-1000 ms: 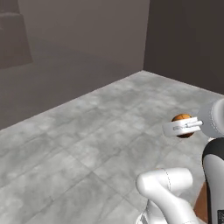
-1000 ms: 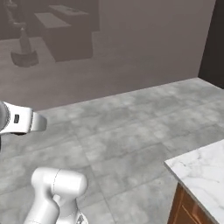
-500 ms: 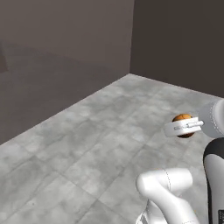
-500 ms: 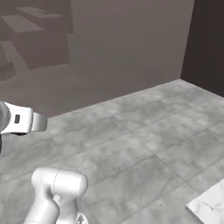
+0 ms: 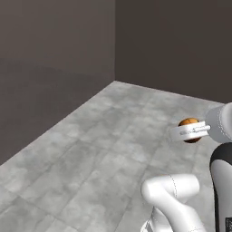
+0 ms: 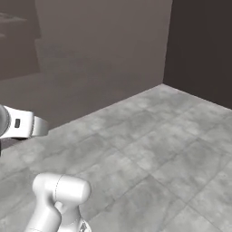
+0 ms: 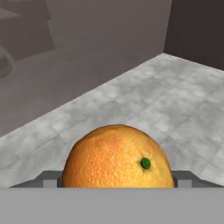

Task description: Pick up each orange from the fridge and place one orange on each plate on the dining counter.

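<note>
My gripper (image 5: 190, 131), jaws clamped wide on one bright orange (image 7: 117, 158), carried above the grey tiled floor (image 5: 104, 149).

Both base cameras sit behind the arm, looking forward and down across the grey tiled floor (image 5: 104, 149) toward one dark wall corner (image 6: 166, 54), seen from opposite sides. The hand camera looks along the end effector (image 7: 117, 181), very near the orange (image 7: 117, 159), toward that same floor and corner beyond.
</note>
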